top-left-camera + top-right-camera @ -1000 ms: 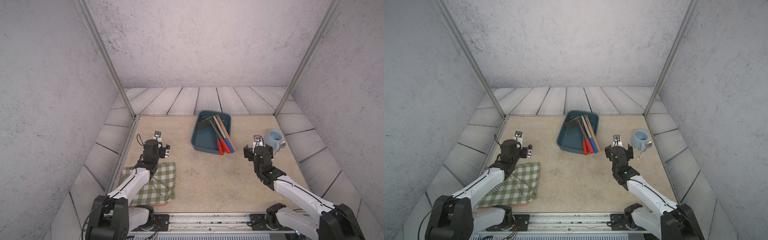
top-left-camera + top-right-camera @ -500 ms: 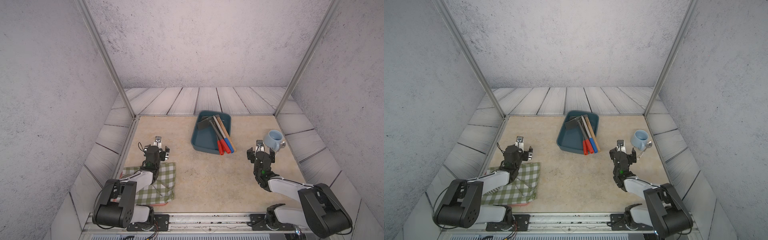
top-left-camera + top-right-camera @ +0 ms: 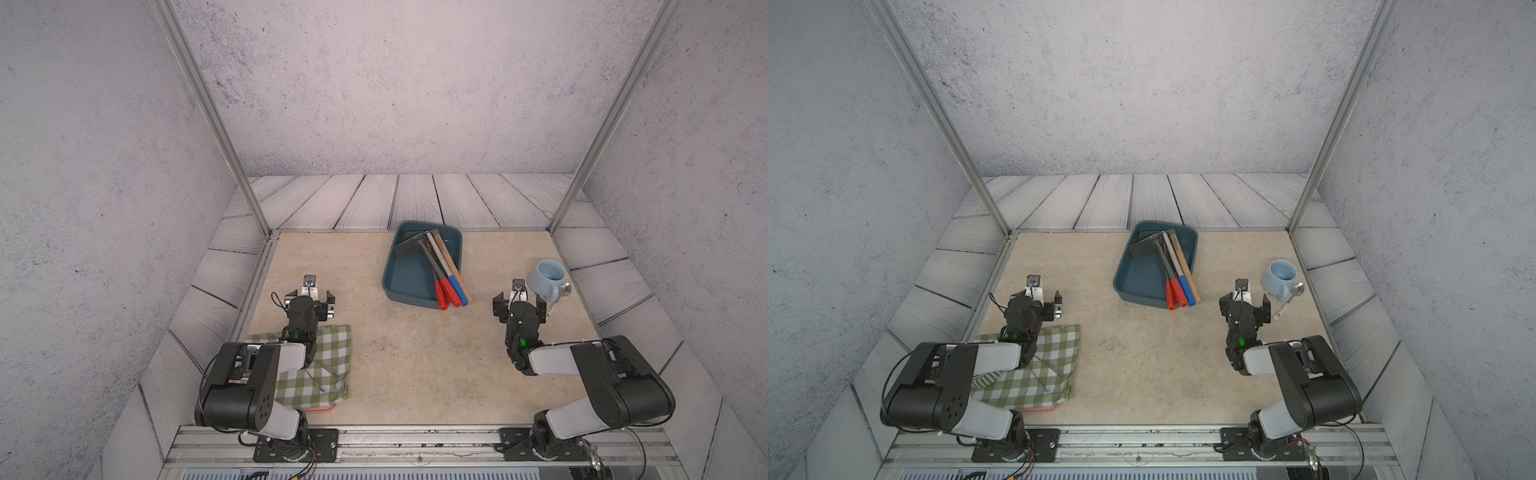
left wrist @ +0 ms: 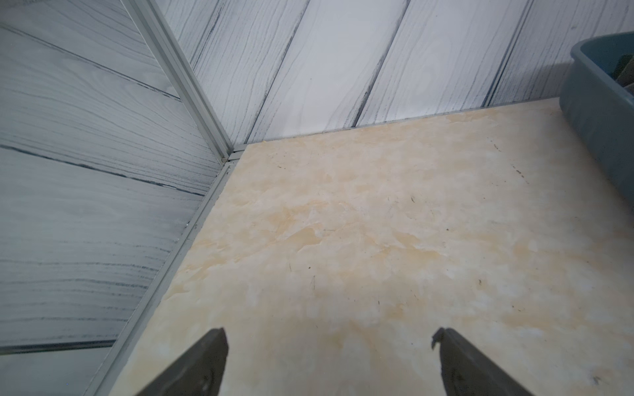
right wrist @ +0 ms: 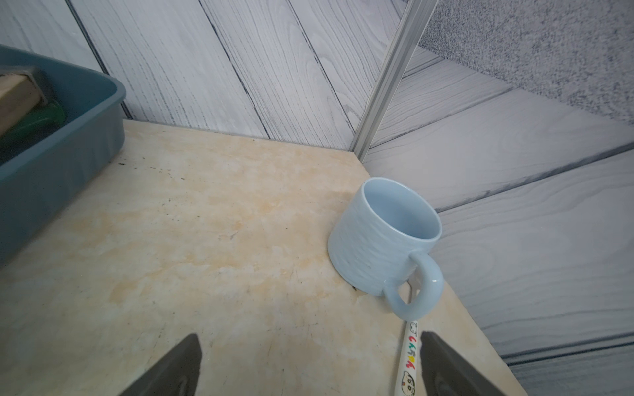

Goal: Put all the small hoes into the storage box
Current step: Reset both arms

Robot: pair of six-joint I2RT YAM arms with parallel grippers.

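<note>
The small hoe (image 3: 409,246) lies in the storage box (image 3: 390,286), upper centre in a top view, handle propped over the rim. The left gripper (image 3: 309,299) and right gripper (image 3: 519,302) sit lower down, jaws spread, empty; the job looks finished.

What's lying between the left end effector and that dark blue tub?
Nothing. Only bare beige tabletop lies between the left end effector and the storage box, as both top views and the left wrist view show.

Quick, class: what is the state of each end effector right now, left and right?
Left end effector: open, holding nothing.
Right end effector: open, holding nothing.
</note>
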